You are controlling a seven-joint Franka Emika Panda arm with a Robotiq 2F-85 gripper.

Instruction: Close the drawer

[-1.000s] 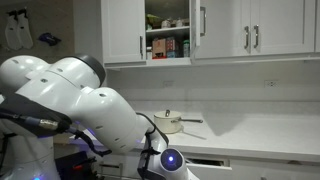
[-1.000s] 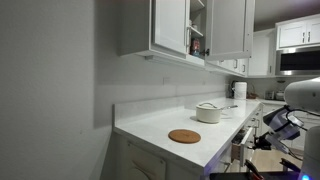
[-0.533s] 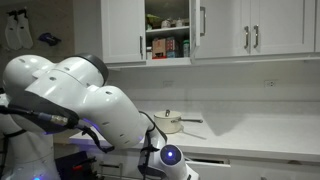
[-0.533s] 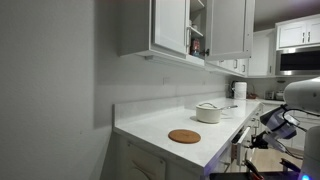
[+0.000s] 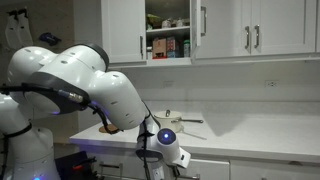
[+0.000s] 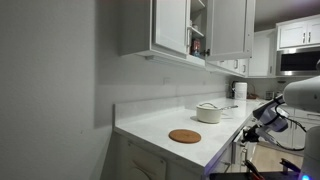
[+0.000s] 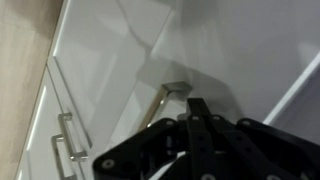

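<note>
The big white robot arm [image 5: 85, 85] is filling the near side of an exterior view. It is bending down in front of the white countertop [image 5: 250, 132], with a blue light glowing at its wrist [image 5: 167, 137] just above the counter's front edge. From this side the arm's bulk is hiding the black Robotiq gripper [image 7: 193, 110] and most of what it is reaching toward.

Only the wrist view is showing the task's thing up close. The flat white drawer [image 7: 130, 70] is lying directly ahead of the gripper, and its slim silver bar handle [image 7: 160, 103] is running diagonally just past the black linkages. Whether metal is touching metal cannot be told. The jaws are standing shut. At the lower left of that view, two more silver bar handles are sitting on a neighbouring white front. A strip of light wood [image 7: 20, 60] is running along the left edge.

In an exterior view taken along the counter [image 6: 150, 125], the arm [image 6: 280, 108] is appearing only at the far edge, low beside the counter's front. This view is showing a round brown wooden trivet [image 6: 184, 136] lying flat on the worktop, apart from a small white lidded pot [image 6: 209, 112] behind it. The pot [image 5: 170, 122] is also peeking out behind the wrist. Above it, an open white upper cupboard [image 5: 168, 40] is showing shelves of boxes.
</note>
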